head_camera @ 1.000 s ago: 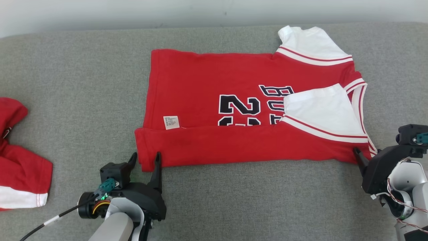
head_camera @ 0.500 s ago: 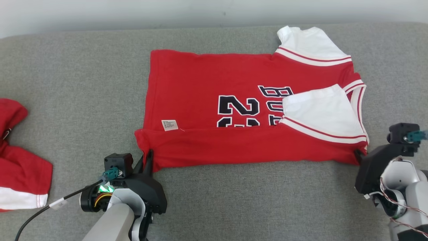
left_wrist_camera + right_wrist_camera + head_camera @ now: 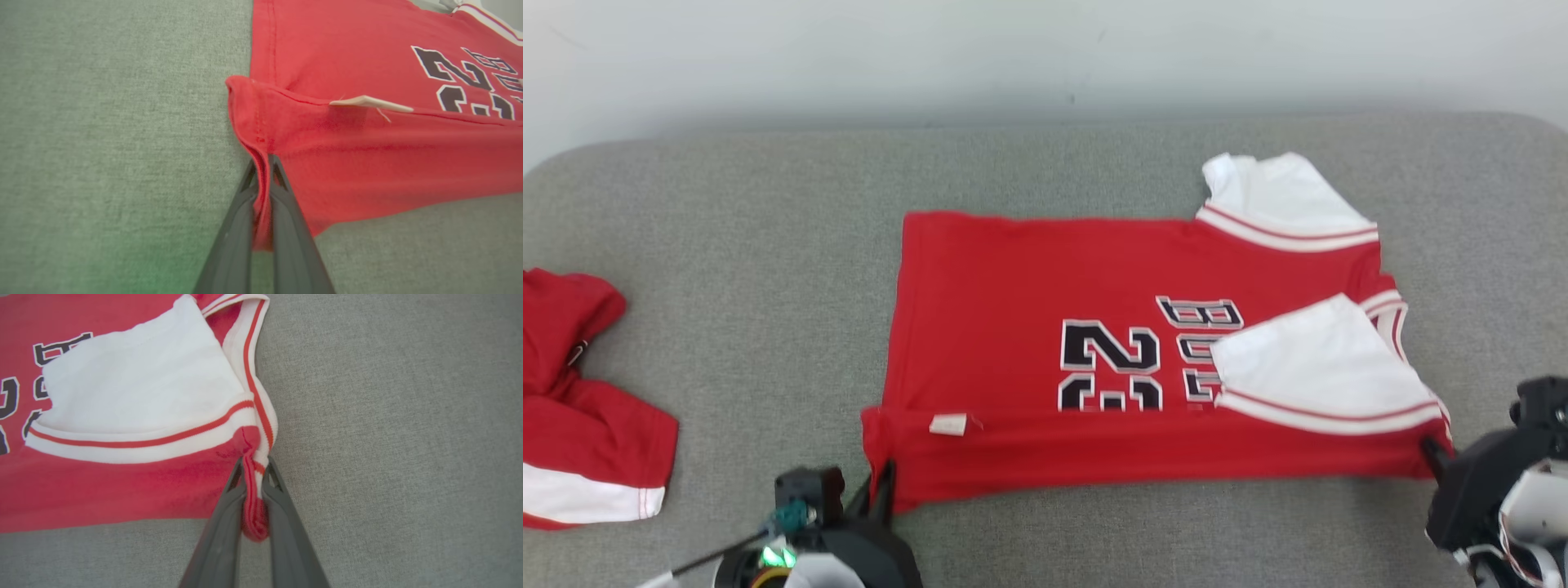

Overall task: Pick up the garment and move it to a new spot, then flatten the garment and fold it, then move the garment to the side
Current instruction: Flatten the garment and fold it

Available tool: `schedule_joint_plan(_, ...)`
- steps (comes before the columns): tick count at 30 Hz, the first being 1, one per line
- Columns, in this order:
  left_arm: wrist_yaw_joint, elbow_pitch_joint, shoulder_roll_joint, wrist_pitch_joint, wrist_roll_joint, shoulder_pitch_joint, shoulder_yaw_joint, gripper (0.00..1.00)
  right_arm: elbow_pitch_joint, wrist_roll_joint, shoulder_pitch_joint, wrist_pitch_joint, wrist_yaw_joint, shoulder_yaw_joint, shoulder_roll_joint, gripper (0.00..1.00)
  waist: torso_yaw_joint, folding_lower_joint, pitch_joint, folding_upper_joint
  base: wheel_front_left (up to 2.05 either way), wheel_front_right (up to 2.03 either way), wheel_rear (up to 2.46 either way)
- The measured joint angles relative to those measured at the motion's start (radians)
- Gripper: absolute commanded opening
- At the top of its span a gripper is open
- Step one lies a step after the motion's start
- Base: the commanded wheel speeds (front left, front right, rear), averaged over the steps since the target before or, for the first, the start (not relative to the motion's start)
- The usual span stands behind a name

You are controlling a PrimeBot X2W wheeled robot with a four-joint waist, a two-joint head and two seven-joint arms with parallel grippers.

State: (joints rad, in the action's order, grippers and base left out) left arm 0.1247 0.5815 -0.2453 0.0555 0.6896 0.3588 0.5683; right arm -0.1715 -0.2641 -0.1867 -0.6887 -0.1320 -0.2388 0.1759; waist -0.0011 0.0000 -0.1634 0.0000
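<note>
Left tool (image 3: pixel 880 483) and right tool (image 3: pixel 1427 449) each clamp a corner of the red, white-sleeved fabric jersey (image 3: pixel 1029 327); both tool bodies are cropped.

The left gripper (image 3: pixel 262 163) has two long, matte dark-grey fingers (image 3: pixel 237 237) tapering to narrow tips, each with a small cut-out window near its end. Behind them are a square black block (image 3: pixel 808 490), a teal connector (image 3: pixel 791 516), a glowing green light (image 3: pixel 777 557) and a thin black cable (image 3: pixel 719 554). The right gripper (image 3: pixel 253 465) has the same grey fingers, backed by an angular black housing (image 3: pixel 1474 494) and a pale shell (image 3: pixel 1539 510).
</note>
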Motion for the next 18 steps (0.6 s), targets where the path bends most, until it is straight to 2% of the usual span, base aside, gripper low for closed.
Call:
schedule_joint_plan(6, 0.058, -0.159, -0.043, -0.030, 0.008, -0.125, 0.003, 0.00, 0.094, -0.004, 0.109, -0.044, 0.000, -0.044, -0.044, 0.00, 0.003, -0.0001, 0.030, 0.0000, 0.00, 0.00, 0.00)
schedule_joint_plan(10, 0.089, -0.229, -0.056, -0.055, 0.033, -0.182, 0.000, 0.00, 0.108, -0.001, 0.156, -0.051, 0.000, -0.044, -0.066, 0.00, 0.005, -0.0001, 0.032, 0.0000, 0.00, 0.00, 0.00)
schedule_joint_plan(11, 0.095, -0.241, -0.059, -0.058, 0.033, -0.190, 0.000, 0.22, 0.107, 0.000, 0.160, -0.045, 0.000, -0.038, -0.067, 0.79, 0.005, -0.0001, 0.031, 0.0000, 0.00, 0.00, 0.00)
schedule_joint_plan(12, 0.098, -0.251, -0.060, -0.062, 0.034, -0.196, -0.001, 0.63, 0.101, 0.000, 0.161, -0.040, 0.000, -0.038, -0.072, 1.00, 0.004, 0.0000, 0.030, 0.0000, 0.00, 0.00, 0.00)
schedule_joint_plan(13, 0.104, -0.257, -0.062, -0.066, 0.035, -0.199, 0.000, 1.00, 0.092, 0.002, 0.162, -0.036, 0.000, -0.037, -0.073, 1.00, 0.004, 0.0000, 0.029, 0.0000, 0.00, 0.00, 0.00)
schedule_joint_plan(18, 0.122, -0.288, -0.072, -0.079, 0.052, -0.215, -0.019, 1.00, 0.081, 0.006, 0.145, -0.027, 0.000, -0.028, -0.074, 1.00, 0.004, -0.0001, 0.029, 0.0001, 0.00, 0.00, 0.00)
